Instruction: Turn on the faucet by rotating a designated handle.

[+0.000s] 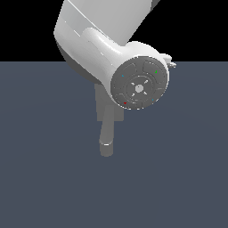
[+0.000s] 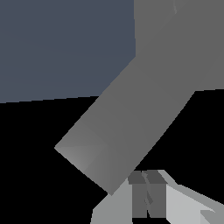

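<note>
Up close in the exterior view, the white arm (image 1: 100,42) fills the upper middle, its round end cap (image 1: 140,83) turned toward the camera and hiding most of what lies behind. Below it, parts of the grey faucet (image 1: 107,133) show: a flat pale upright piece under the arm and, lower, a thick tubular spout (image 1: 107,143) reaching down toward the camera over the dark blue-grey counter (image 1: 44,178). The tool cannot be seen in this view, and neither can the handle; I cannot tell where it sits behind the arm. Next, the wrist view is nearly filled by a broad grey bar of the faucet (image 2: 127,127) running on a slant from a wider grey body, with its squared end in front of black background and a patch of counter (image 2: 52,43) beyond. Whether this bar is the spout or the handle is unclear. At the frame's edge, light grey parts of the tool (image 2: 146,197) appear just beside the bar's end; how far open it is, and whether it grips anything, I cannot tell.
</note>
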Motion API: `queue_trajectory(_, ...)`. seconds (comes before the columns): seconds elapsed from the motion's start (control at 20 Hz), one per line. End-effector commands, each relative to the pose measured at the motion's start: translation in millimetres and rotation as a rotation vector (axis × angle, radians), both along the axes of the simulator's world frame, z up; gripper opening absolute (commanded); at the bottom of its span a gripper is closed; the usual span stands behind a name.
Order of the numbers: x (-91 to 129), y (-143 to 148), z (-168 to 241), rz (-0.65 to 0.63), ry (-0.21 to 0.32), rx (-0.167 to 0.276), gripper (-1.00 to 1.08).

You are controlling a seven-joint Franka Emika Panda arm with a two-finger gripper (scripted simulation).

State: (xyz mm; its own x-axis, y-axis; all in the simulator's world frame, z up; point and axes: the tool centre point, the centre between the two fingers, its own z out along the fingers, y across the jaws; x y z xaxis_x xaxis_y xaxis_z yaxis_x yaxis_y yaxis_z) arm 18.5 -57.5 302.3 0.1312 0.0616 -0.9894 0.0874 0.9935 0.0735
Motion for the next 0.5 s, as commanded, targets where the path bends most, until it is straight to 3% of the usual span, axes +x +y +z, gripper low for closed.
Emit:
queue_trajectory(0.0, -1, -1, -5, 0.023, 0.022, -0.016, -1.00)
queue_trajectory(0.45, 1, -19, -34, 0.048, 0.075, -0.054, -1.00)
